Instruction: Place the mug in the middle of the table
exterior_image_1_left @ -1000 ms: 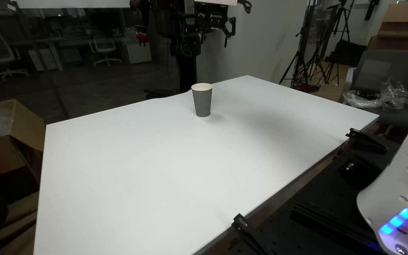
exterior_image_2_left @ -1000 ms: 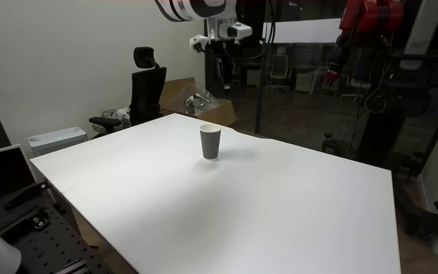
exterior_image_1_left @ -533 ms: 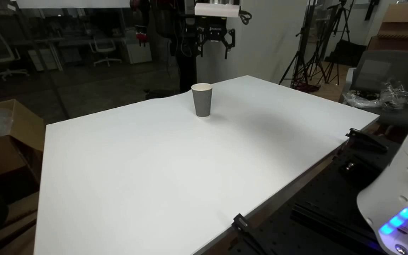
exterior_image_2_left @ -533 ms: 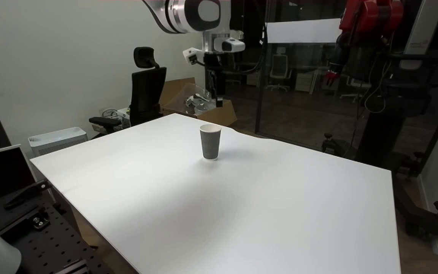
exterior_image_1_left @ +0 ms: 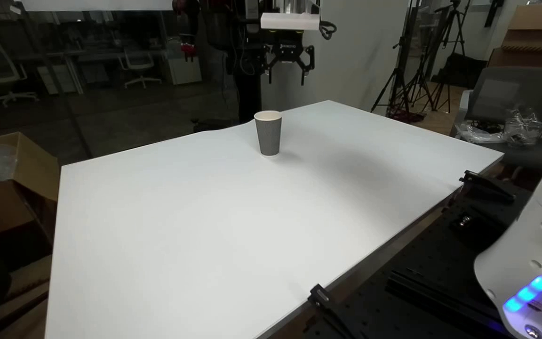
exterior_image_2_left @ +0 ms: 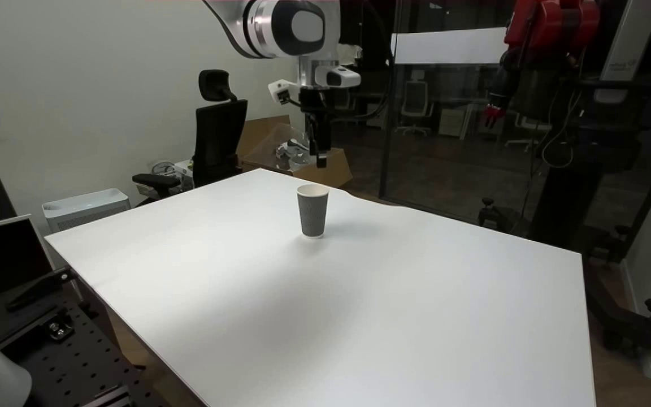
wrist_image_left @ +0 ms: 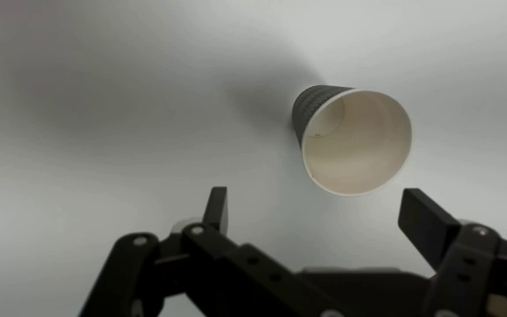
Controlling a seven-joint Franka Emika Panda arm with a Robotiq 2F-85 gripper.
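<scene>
The mug is a small grey ribbed cup with a white rim (exterior_image_1_left: 268,136), also in the other exterior view (exterior_image_2_left: 312,217). It stands upright on the white table (exterior_image_1_left: 181,226), near the far edge in both exterior views. In the wrist view the mug (wrist_image_left: 357,145) shows its pale, empty inside, right of centre. My gripper (exterior_image_1_left: 286,81) is open and empty, above the mug and apart from it; it also shows side-on (exterior_image_2_left: 321,159). In the wrist view the fingers (wrist_image_left: 315,207) are spread wide, and the mug's rim lies just beyond the fingertips, nearer the right one.
A black perforated mounting base (exterior_image_1_left: 421,292) with clamps (exterior_image_1_left: 322,301) runs along the table's robot side. A cardboard box (exterior_image_1_left: 17,188), an office chair (exterior_image_2_left: 218,135) and another robot with a red arm (exterior_image_2_left: 551,28) stand off the table.
My gripper has come down from higher up toward the mug, quickly at first and then only a little. It has stayed open. The mug has not moved.
</scene>
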